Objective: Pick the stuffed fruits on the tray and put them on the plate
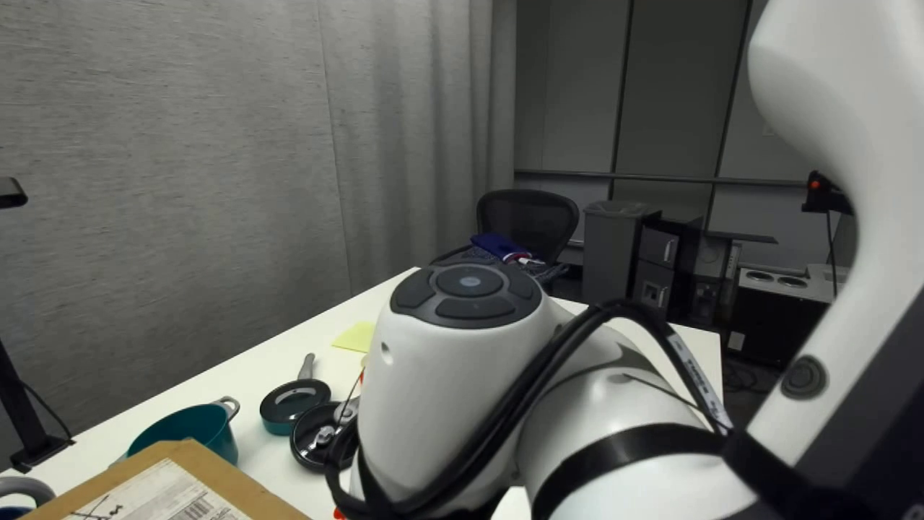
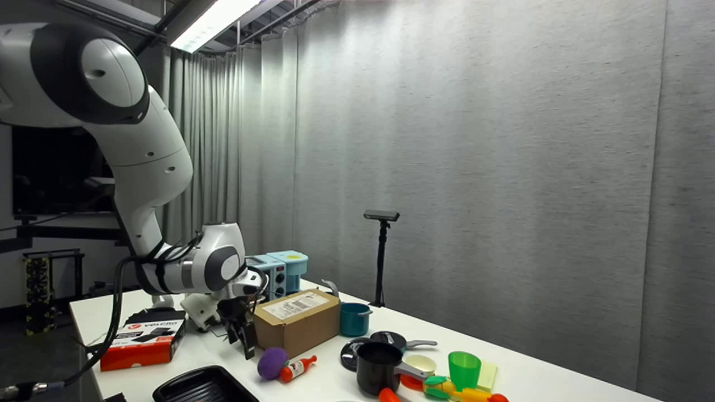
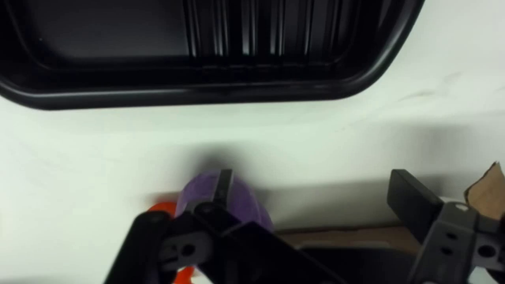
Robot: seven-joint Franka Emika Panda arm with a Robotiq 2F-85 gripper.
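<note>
Purple fruit [image 2: 273, 363] lies on the surface [image 3: 300, 138], outside the tray [image 3: 221, 96] and just beside the bottle [image 2: 298, 368]; whether fruit and bottle touch, I cannot tell. The hand [image 3: 310, 177] is spread wide, with nothing held, and stands low, near the fruit, with the box [image 2: 299, 322] close by. In the wrist view one finger [image 3: 223, 185] covers part of the fruit, while the gap shows bare surface and some of the box.

I take the present step to be the reach for this fruit. To do it well, shift the hand sideways toward the bottle before going lower, until the fruit sits midway between the fingers; straight down from here, a finger would probably land on the fruit or shove it away. The outer finger then needs room between fruit and bottle. If there is too little, turning the wrist to bring that finger down on the tray side may serve better, with an eye on the box. A stuffed fruit should give, so squeeze evenly at the thick middle, then lift straight up before travelling, lest it drag the bottle along. No view shows the plate plainly, so find it before carrying, and let go low.
</note>
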